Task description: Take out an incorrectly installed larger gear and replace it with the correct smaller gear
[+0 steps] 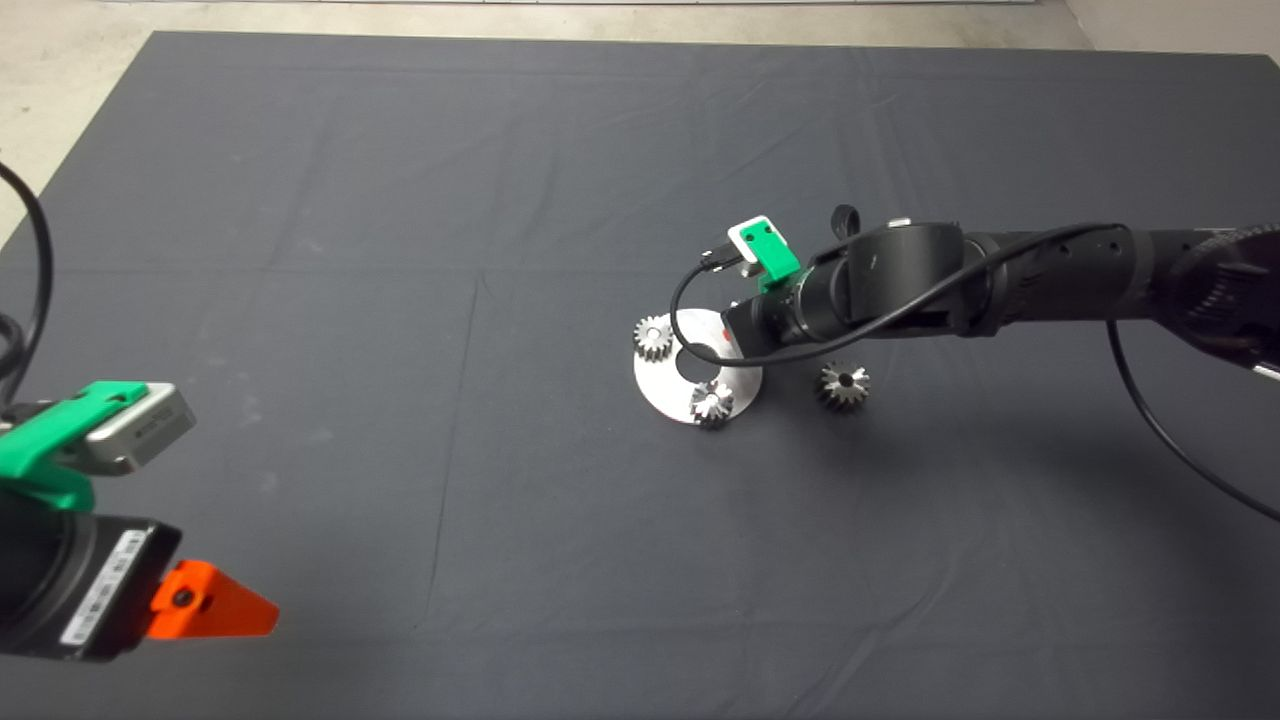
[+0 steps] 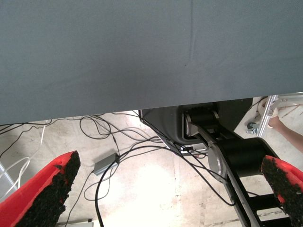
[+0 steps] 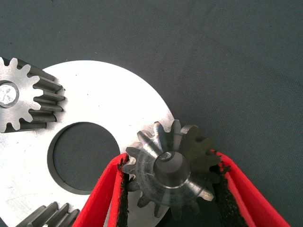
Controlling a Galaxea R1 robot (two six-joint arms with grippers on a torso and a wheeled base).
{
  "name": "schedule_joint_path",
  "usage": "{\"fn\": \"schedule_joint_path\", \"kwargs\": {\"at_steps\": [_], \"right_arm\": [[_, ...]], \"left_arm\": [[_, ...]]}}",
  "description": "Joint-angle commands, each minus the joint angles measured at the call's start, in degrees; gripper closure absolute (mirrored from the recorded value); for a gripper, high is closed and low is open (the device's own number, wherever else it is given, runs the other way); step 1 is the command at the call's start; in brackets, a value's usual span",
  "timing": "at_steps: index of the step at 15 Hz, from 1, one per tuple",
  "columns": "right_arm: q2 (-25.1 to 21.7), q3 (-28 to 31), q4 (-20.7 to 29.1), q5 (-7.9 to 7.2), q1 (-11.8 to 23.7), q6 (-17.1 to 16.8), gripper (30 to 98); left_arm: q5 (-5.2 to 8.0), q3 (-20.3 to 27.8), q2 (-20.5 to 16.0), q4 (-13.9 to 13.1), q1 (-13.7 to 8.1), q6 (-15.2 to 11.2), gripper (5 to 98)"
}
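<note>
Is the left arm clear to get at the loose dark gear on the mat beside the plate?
Doubtful: the left gripper is parked far across the mat, and the right arm hangs close beside that loose gear.

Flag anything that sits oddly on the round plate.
The gear between the right pincer's pads sits at the silver plate's edge, teeth overhanging onto the mat. The other two gears sit on the plate.

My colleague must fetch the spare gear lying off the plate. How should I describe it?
Find the round silver plate near the middle of the dark mat. Just beside it, one dark gear lies alone on the mat. Unlike two pale gears and the held gear in the right gripper, it sits off the plate.
</note>
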Motion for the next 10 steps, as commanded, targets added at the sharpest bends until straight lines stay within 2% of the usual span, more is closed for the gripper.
{"fn": "schedule_joint_path", "kwargs": {"at_steps": [1, 10], "right_arm": [[-0.28, -0.14, -1.19, -0.4, 0.57, 0.91, 89.5], [0.43, -3.17, -1.19, 0.13, 0.66, 1.44, 89.5]], "left_arm": [[0.02, 0.74, -0.07, -1.05, -0.64, 0.22, 5.5], [0.02, 0.74, -0.07, -1.05, -0.63, 0.22, 5.5]]}}
